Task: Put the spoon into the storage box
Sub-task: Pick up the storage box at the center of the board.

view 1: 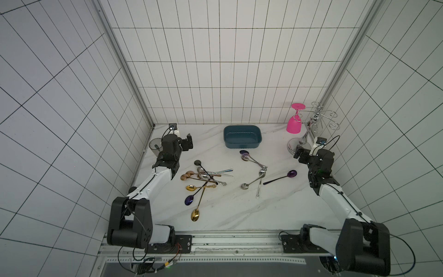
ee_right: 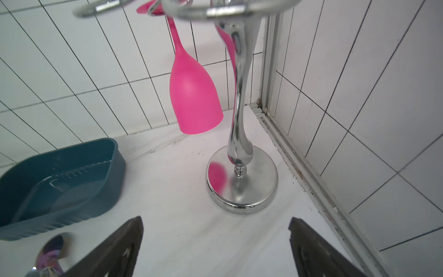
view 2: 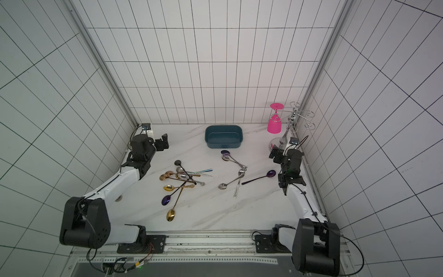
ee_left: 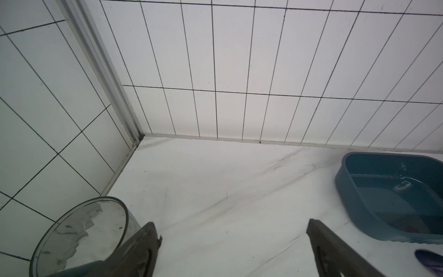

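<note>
In a top view the smoky grey cup (view 1: 154, 145) shows only in part, the left arm (view 1: 170, 148) covering the rest. The left wrist view cuts the cup at the picture's edge, and one finger of the left gripper (ee_left: 232, 221) crosses its wall. The storage box (ee_left: 374, 182) runs off the frame in both wrist views. A purple spoon bowl (ee_left: 429, 262) is clipped in a corner (its handle unseen). The heap of spoons (view 1: 203, 177) overlaps too tightly to count. The chrome glass rack (ee_right: 239, 96) has blurred hooks cut by the edge, as is the foot of the pink goblet (ee_right: 194, 96). In both top views the right gripper (view 1: 299, 153) covers part of the rack's base.
</note>
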`<action>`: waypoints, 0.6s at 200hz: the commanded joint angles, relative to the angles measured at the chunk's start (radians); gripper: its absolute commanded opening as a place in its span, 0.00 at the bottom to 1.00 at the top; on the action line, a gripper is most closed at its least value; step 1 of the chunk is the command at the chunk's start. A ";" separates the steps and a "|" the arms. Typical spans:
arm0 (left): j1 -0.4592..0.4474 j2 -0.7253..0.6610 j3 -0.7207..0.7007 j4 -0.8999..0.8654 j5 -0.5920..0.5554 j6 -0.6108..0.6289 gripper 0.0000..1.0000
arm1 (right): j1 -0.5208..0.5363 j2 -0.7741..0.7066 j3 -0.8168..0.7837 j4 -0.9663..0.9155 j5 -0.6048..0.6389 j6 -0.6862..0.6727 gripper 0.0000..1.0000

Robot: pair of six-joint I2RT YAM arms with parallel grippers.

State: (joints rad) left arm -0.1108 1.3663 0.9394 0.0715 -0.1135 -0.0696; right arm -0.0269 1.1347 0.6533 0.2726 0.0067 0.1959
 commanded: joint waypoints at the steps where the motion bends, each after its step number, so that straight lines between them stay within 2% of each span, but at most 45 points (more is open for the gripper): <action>1: -0.027 -0.030 0.103 -0.302 0.056 -0.033 0.99 | -0.005 -0.019 0.101 -0.264 -0.052 0.158 0.99; 23: -0.080 -0.008 0.205 -0.390 0.061 -0.054 0.99 | -0.004 -0.019 0.141 -0.320 -0.165 0.170 0.99; 41: -0.136 0.034 0.272 -0.434 0.035 -0.082 0.99 | -0.003 -0.032 0.170 -0.371 -0.196 0.197 0.99; 83: -0.233 0.210 0.427 -0.490 0.040 -0.175 0.99 | -0.002 -0.106 0.204 -0.510 -0.189 0.222 0.99; 120: -0.283 0.401 0.614 -0.550 0.057 -0.239 0.96 | -0.001 -0.172 0.220 -0.614 -0.165 0.200 0.98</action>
State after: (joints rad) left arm -0.3691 1.6791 1.4487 -0.4072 -0.0731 -0.2455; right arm -0.0269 1.0069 0.8227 -0.2337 -0.1688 0.3969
